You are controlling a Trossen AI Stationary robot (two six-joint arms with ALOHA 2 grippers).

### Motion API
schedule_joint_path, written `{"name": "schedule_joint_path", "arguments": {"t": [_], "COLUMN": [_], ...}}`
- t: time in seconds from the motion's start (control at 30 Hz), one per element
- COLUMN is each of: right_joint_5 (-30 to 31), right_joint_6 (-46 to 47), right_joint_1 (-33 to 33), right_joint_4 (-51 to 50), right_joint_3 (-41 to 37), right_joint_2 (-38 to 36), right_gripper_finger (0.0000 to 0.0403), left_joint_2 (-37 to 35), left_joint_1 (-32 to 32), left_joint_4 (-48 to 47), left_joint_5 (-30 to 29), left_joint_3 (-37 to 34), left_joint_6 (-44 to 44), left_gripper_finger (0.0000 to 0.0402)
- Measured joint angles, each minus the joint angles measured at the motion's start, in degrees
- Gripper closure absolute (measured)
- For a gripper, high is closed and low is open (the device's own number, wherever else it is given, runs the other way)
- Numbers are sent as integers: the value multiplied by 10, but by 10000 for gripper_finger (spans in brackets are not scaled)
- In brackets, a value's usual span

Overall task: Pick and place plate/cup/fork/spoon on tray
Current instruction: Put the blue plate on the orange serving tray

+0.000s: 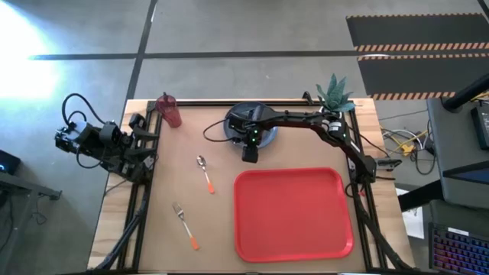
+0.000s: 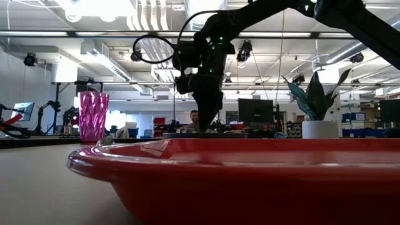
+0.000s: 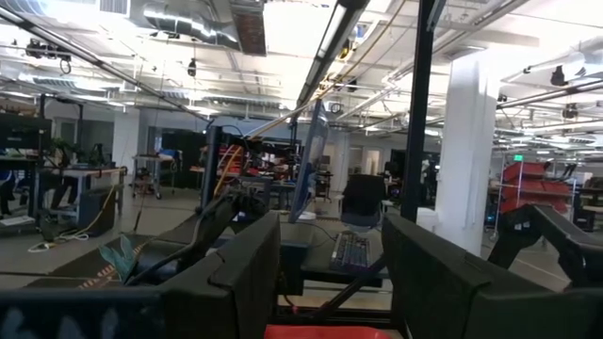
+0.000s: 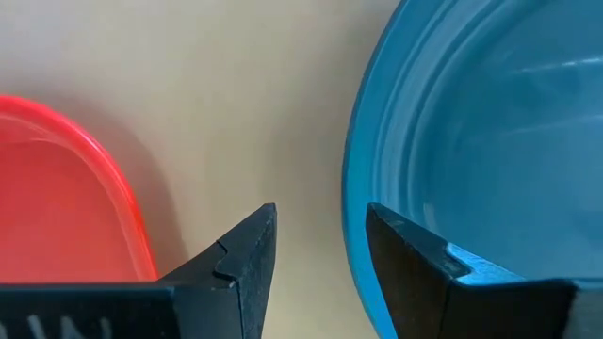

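Note:
The dark blue-grey plate [image 1: 263, 134] lies flat at the table's far middle; its rim also shows in the right wrist view [image 4: 353, 188]. My right gripper [image 1: 250, 150] [image 4: 320, 240] is open, pointing down over the plate's near rim, one finger over the plate's inside and one over the bare table. The red tray [image 1: 294, 214] lies at the near right. The red cup [image 1: 170, 111] stands at the far left. The spoon [image 1: 205, 174] and the fork [image 1: 185, 225] lie on the table left of the tray. My left gripper [image 3: 330, 282] is open and empty, parked at the table's left edge [image 1: 99, 141]. My right gripper stands open astride the plate's near rim [image 4: 350, 226], coming from above, with one finger [image 4: 415, 268] inside the rim and the other [image 4: 247, 254] outside it. Whether a finger touches the plate I cannot tell.
A white pot with a green plant [image 1: 336, 95] stands at the far right corner. The tray's corner [image 4: 85, 179] lies close beside my right gripper. Bare tabletop lies between the cutlery and the tray.

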Motion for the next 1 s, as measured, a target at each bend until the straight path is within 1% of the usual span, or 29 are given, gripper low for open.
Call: {"name": "schedule_joint_path", "arguments": {"t": [0.17,0.6,0.77,1.0], "right_joint_5": [-3,-4,-4,-3], "right_joint_6": [0,-4,-5,-13], "right_joint_1": [-3,-15,-19,-25], "right_joint_4": [28,55,60,62], "right_joint_3": [-23,-71,-70,-49], "right_joint_2": [0,0,0,0], "right_gripper_finger": [245,245,245,245], "left_joint_2": [0,0,0,0], "left_joint_1": [0,0,0,0], "left_joint_4": [0,-4,-5,-5], "left_joint_5": [0,16,17,18], "left_joint_3": [0,0,0,0], "left_joint_6": [0,-1,-1,-1], "left_gripper_finger": [230,230,230,230]}}
